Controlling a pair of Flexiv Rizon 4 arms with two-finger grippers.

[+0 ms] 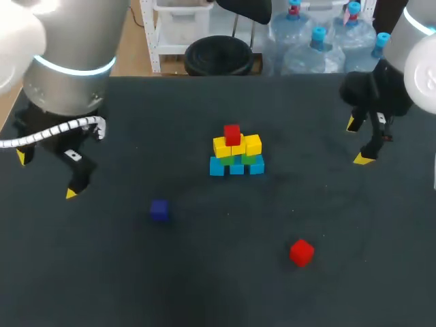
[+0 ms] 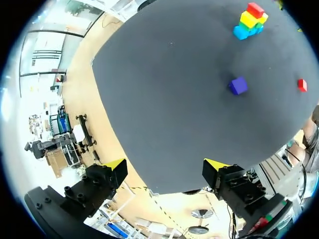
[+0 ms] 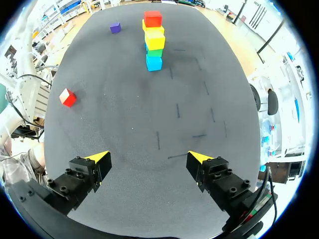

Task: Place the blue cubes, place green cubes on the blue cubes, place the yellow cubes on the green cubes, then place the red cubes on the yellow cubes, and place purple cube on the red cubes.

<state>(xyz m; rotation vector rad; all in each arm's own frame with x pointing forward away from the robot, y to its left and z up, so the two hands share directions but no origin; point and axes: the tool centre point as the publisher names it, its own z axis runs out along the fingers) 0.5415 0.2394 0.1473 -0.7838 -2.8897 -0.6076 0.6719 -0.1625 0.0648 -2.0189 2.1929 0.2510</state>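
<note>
The stack stands in the middle of the head view. Three blue cubes sit in a row on the dark surface. Green cubes rest on them, only partly showing under the yellow cubes, and one red cube sits on top. The purple cube lies alone to the lower left of the stack, well apart from it. A loose red cube lies at the lower right, also well apart.

The left tool hangs at the left edge of the frame, released, its fingers spread and holding nothing. The right tool hangs at the upper right, likewise released and holding nothing. Both are far from every cube.

In the left wrist view the purple cube lies ahead of the tool, between it and the stack. In the right wrist view the stack stands straight ahead, and the loose red cube lies nearer, off to one side.
</note>
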